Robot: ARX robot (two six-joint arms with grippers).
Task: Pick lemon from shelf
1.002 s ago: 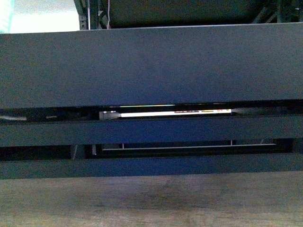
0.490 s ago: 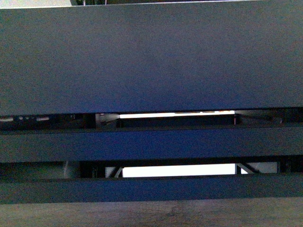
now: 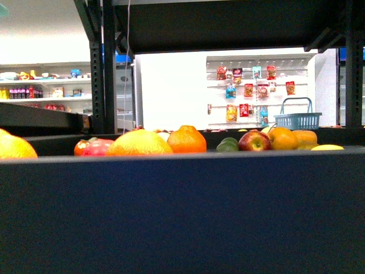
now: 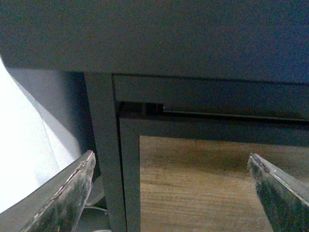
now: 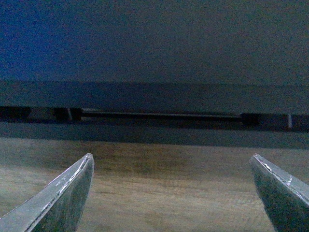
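The shelf (image 3: 182,211) fills the lower half of the front view with its dark front edge. The left gripper (image 4: 170,157) and the right gripper (image 5: 171,157) each face dark decks and the wood panel (image 5: 159,193), jaws spread wide with nothing between them. Over the edge lie an orange (image 3: 186,140), an apple (image 3: 254,141) and, far right, the lemon (image 3: 327,147), only its top showing. Beyond stand white store shelves (image 3: 45,85) and a blue basket (image 3: 297,120).

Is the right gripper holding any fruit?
No, the right gripper is open, and only the brown wood-grain panel shows between its fingers.
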